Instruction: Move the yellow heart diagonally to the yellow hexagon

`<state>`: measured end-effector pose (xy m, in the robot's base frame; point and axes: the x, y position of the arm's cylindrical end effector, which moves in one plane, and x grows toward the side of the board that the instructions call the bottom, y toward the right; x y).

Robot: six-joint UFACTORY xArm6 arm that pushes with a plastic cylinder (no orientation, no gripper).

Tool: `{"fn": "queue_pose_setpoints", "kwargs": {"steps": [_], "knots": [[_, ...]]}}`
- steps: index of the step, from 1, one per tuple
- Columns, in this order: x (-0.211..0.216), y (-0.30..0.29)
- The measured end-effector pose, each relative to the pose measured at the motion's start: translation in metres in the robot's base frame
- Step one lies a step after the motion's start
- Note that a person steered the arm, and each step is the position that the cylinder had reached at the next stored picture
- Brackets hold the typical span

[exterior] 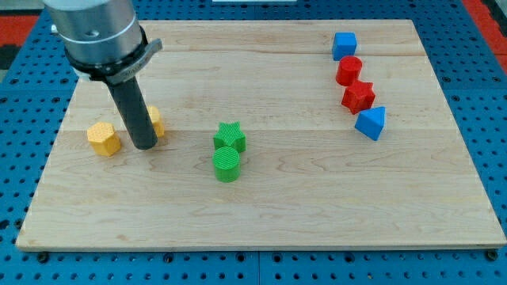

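The yellow hexagon (104,138) lies near the board's left edge. The yellow heart (156,122) lies a short way to its right and slightly higher, mostly hidden behind my rod. My tip (144,146) rests on the board between the two yellow blocks, touching or nearly touching the heart's left side and a small gap right of the hexagon.
A green star (230,136) sits just above a green cylinder (226,165) at the board's middle. At the upper right, a blue cube (344,45), red cylinder (348,71), red star (358,96) and blue triangle block (371,123) form a column. The wooden board (317,198) sits on a blue pegboard.
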<state>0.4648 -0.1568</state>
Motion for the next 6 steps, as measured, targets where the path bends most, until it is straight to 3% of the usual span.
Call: {"fn": "queue_pose_setpoints", "kwargs": {"steps": [2, 4, 6], "knots": [[-0.032, 0.036], [-0.009, 0.050], [-0.022, -0.046]]}}
